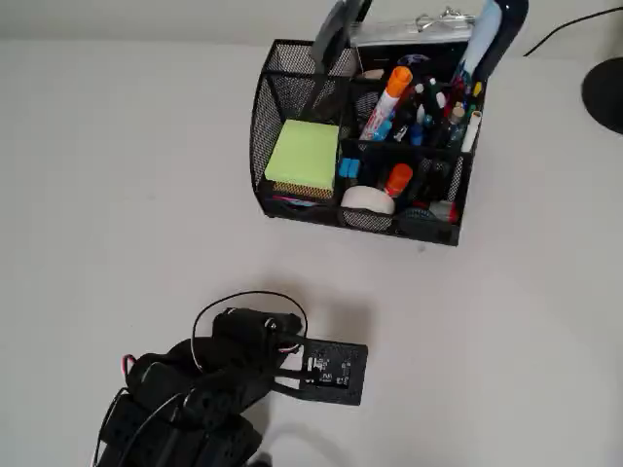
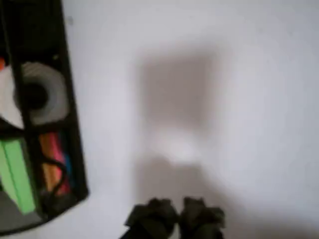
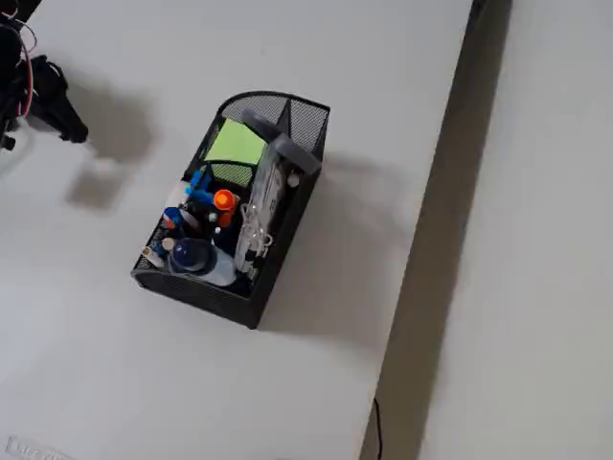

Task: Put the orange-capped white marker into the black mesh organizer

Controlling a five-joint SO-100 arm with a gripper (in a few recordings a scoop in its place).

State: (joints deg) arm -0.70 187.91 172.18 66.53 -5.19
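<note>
Marker [image 1: 386, 102] upright inside organizer [image 1: 292, 78].

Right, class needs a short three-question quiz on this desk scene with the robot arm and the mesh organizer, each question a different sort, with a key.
1. True or false: the orange-capped white marker stands inside the black mesh organizer.
2. In the overhead view, which sits in the organizer's front left compartment? A) green sticky notes B) tape roll C) scissors
3. Fill in: the gripper holds ______.

Key
1. True; it leans in a rear compartment among the pens.
2. A.
3. Nothing; in the wrist view its fingertips are together above the bare table, away from the organizer.
</note>
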